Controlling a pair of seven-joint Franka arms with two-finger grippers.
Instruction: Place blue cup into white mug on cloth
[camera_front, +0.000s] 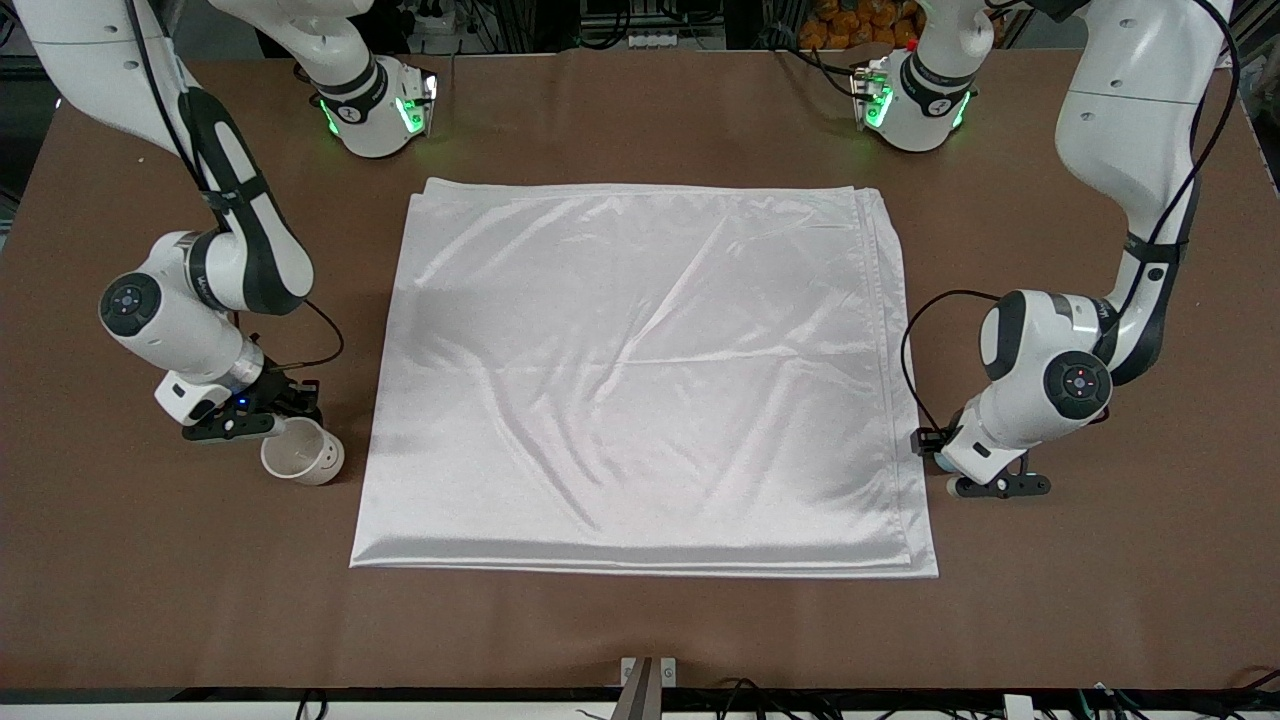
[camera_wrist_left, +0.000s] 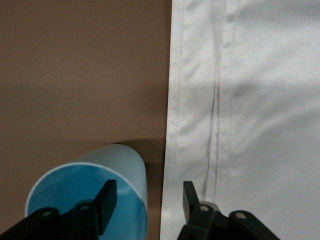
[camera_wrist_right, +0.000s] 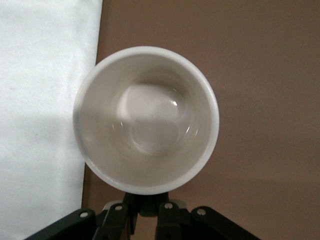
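The white cloth (camera_front: 640, 380) lies flat in the middle of the brown table. The white mug (camera_front: 302, 452) is off the cloth, beside its edge at the right arm's end, and looks tilted. My right gripper (camera_front: 278, 418) is shut on the mug; in the right wrist view the gripper (camera_wrist_right: 145, 217) sits just under the mug's rim (camera_wrist_right: 146, 120). The blue cup (camera_wrist_left: 90, 195) stands on the bare table by the cloth's edge at the left arm's end. My left gripper (camera_wrist_left: 148, 200) is open, one finger inside the cup, one outside. The left hand (camera_front: 990, 485) hides the cup in the front view.
Bare brown table (camera_front: 640, 630) surrounds the cloth on all sides. The arms' bases with green lights (camera_front: 380, 110) stand at the table's edge farthest from the front camera. The cloth's hemmed edge (camera_wrist_left: 200, 100) runs beside the cup.
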